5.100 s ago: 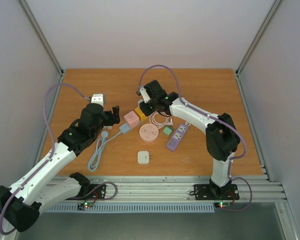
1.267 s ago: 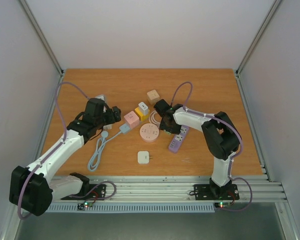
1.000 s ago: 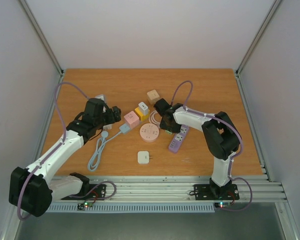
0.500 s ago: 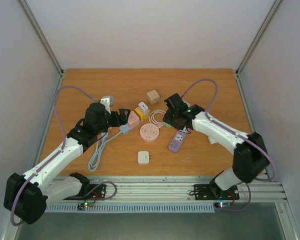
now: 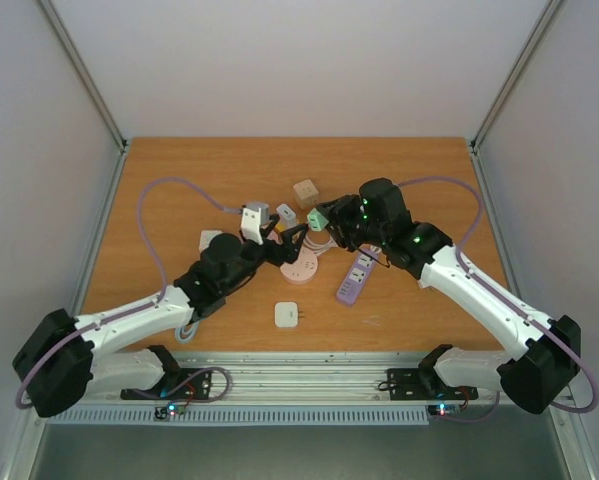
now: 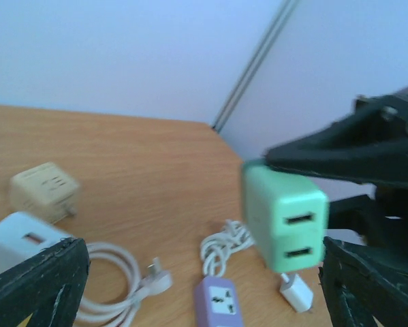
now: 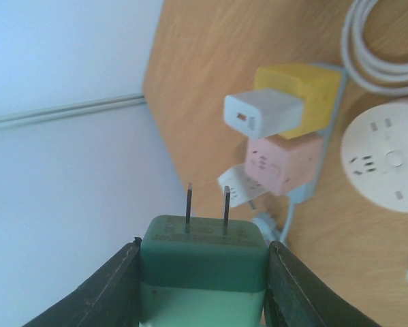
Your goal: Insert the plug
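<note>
Left gripper (image 6: 204, 252): fingers spread wide, nothing between them. It's swung in from the left side of the table (image 5: 179, 170) to the middle cluster.
Right gripper (image 7: 204, 248): pinching the green plug (image 7: 204, 272). Half a second ago it sat low by the purple strip (image 5: 354, 278); now it's raised.
Plug position: aloft over mid-table, between the two wrists.
Plug heading: slotted end toward the left gripper, prongs pointing away from it, with the long axis running along the fingers.
Count: two prongs, two USB slots on the plug. One round pink socket (image 7: 394, 160), one purple strip, one pink cube (image 7: 285, 163), one yellow cube (image 7: 306, 95), one tan cube (image 5: 305, 192).
</note>
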Action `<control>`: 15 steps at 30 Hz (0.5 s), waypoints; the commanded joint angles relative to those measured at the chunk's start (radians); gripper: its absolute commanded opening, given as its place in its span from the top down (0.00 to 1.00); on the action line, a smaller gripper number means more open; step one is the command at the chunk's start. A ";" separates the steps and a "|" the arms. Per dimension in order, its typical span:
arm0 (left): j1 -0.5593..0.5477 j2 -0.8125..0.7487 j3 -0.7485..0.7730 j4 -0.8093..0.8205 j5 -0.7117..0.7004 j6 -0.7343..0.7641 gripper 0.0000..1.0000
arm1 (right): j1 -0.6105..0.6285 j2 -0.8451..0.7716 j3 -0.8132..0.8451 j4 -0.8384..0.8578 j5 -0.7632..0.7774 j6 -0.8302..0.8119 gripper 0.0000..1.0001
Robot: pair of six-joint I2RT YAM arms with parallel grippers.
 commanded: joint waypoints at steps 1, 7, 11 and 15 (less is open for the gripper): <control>-0.077 0.082 0.009 0.352 -0.091 0.093 0.08 | 0.012 -0.027 0.005 0.096 -0.028 0.176 0.63; -0.111 0.162 0.057 0.410 -0.115 0.126 0.17 | 0.015 0.005 0.034 0.118 -0.056 0.226 0.63; -0.112 0.183 0.078 0.409 -0.147 0.111 0.29 | 0.017 0.015 0.026 0.138 -0.078 0.250 0.63; -0.113 0.198 0.086 0.417 -0.142 0.107 0.48 | 0.018 0.013 0.016 0.149 -0.079 0.261 0.63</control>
